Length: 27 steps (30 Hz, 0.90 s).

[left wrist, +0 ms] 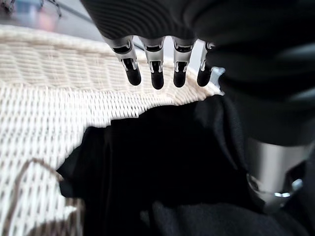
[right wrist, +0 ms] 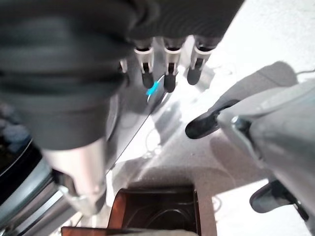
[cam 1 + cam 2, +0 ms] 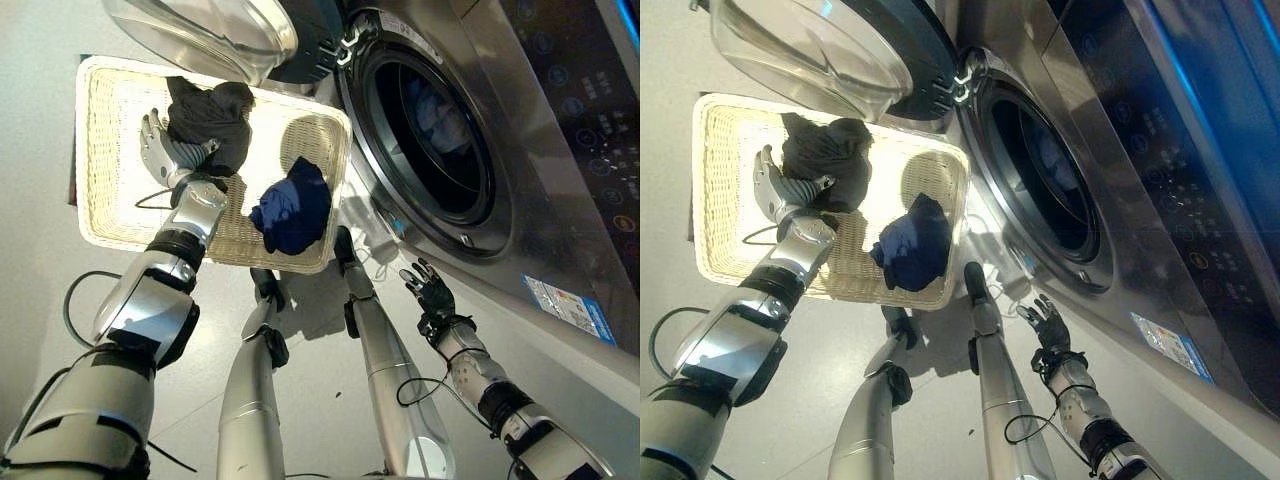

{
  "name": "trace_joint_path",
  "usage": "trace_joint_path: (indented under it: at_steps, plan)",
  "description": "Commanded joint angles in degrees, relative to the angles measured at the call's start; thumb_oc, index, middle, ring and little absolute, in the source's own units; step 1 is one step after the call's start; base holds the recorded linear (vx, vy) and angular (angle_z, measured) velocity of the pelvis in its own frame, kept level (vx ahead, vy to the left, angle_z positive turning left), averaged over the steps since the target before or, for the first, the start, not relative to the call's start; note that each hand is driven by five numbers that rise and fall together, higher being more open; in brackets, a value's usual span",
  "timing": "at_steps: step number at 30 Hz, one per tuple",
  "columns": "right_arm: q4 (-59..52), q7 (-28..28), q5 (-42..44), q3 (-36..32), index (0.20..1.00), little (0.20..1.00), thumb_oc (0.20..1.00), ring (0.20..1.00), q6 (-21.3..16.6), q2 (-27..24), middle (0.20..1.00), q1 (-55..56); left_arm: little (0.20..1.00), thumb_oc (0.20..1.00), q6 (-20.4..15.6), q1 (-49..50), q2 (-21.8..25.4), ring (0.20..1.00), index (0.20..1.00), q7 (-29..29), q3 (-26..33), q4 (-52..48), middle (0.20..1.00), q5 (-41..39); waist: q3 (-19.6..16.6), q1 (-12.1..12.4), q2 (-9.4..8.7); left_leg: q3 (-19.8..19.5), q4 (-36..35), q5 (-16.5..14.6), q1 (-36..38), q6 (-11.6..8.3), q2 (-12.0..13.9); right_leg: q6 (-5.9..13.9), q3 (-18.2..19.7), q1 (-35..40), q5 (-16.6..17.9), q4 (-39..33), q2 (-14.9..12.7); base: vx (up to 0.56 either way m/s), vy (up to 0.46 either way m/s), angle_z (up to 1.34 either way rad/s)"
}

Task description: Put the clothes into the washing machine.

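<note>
A cream wicker laundry basket (image 3: 110, 215) sits on the floor beside a front-loading washing machine (image 3: 520, 150) whose glass door (image 3: 200, 30) stands swung open. Two garments lie in the basket: a crumpled black one (image 3: 215, 115) toward its far side and a bunched dark blue one (image 3: 295, 205) near the edge by the machine. The left hand (image 3: 160, 150) rests in the basket just beside the black garment, fingers straight and apart. The right hand (image 3: 430, 290) hangs below the drum opening (image 3: 430, 130), fingers spread, holding nothing. Some bluish cloth shows inside the drum.
</note>
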Motion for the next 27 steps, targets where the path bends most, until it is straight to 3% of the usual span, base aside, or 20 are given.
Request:
trace_joint_path:
  at_steps: [1,3,11,12,13,15,21,27]
  plan:
    - [-4.69,1.11,1.15,0.71,1.0,1.0,1.0,1.0,-1.19,-0.87,1.0,3.53,1.0,1.0,-1.53,-2.71,3.45,1.0,1.0,-1.19,0.51,3.82,1.0,-2.81,-0.64,-0.57,-2.58,2.51,10.27,-9.96,-1.08,-0.02,-3.79,0.92,1.95,-2.2,-2.23,0.78,5.32,0.03,-0.019,0.0]
    - [-5.07,1.23,1.31,0.88,1.0,1.0,1.0,1.0,-1.35,-1.0,1.0,3.64,1.0,1.0,-1.66,-3.51,3.63,1.0,1.0,-2.84,0.2,4.64,1.0,-3.22,-0.64,-0.82,-2.8,2.43,10.86,-10.28,-1.68,-0.04,-3.68,0.91,2.07,-2.75,-2.2,0.95,5.34,0.0,0.0,0.0]
    - [-7.04,0.56,3.2,1.91,1.0,1.0,1.0,1.0,-0.85,-0.98,1.0,2.28,1.0,1.0,3.81,-7.35,2.86,1.0,1.0,-10.94,-3.39,11.27,1.0,-5.42,-0.64,-2.06,-4.0,1.83,13.28,-11.29,-5.45,-0.04,-3.36,0.54,2.5,-6.16,-2.05,1.96,5.73,0.01,-0.017,-0.01]
    - [-7.15,0.46,3.36,1.98,1.0,1.0,1.0,1.0,-0.79,-1.04,1.0,2.11,0.95,0.95,4.23,-7.48,2.84,0.95,0.95,-11.54,-3.8,11.79,0.95,-5.19,-0.64,-2.14,-4.04,1.81,13.3,-11.27,-5.65,-0.05,-3.35,0.51,2.52,-6.35,-2.0,1.95,5.77,0.0,0.0,0.0]
    - [-7.16,0.46,3.68,2.01,1.0,1.0,1.0,1.0,-0.75,-1.11,1.0,1.87,0.413,0.413,4.89,-7.69,2.82,0.413,0.413,-13.09,-4.76,12.88,0.413,-3.98,-0.64,-2.3,-4.1,1.74,13.42,-11.26,-6.11,-0.06,-3.34,0.44,2.63,-6.78,-1.89,1.93,5.83,0.0,0.0,0.0]
    - [-7.1,0.55,4.0,2.03,1.0,1.0,1.0,1.0,-0.72,-1.22,1.0,1.77,0.2,0.2,5.78,-7.91,2.89,0.2,0.2,-14.43,-5.69,13.32,0.2,-2.83,-0.64,-2.32,-4.15,1.66,13.47,-11.15,-6.44,-0.18,-3.3,0.48,2.62,-7.03,-1.77,1.93,5.83,0.0,0.0,0.0]
    - [-7.97,0.87,3.51,2.62,1.0,1.0,1.0,1.0,-0.33,-1.87,1.0,1.72,0.2,0.2,5.84,-8.08,2.68,0.2,0.2,-17.25,-8.87,12.96,0.2,-2.15,-0.64,-2.54,-4.11,1.63,12.44,-10.37,-6.62,-0.47,-3.3,0.42,2.71,-7.32,-1.59,1.55,5.93,0.0,0.0,0.0]
    - [-10.78,1.35,0.62,2.92,1.0,1.0,1.0,1.0,-1.5,-2.46,1.0,2.96,0.2,0.2,1.06,-5.35,2.22,0.2,0.2,-15.01,-8.09,6.86,0.2,-3.22,-0.64,-1.71,-3.15,1.44,8.57,-8.18,-3.6,-0.98,-3.68,0.3,2.19,-4.59,-1.61,-0.17,5.95,-0.05,0.002,-0.01]
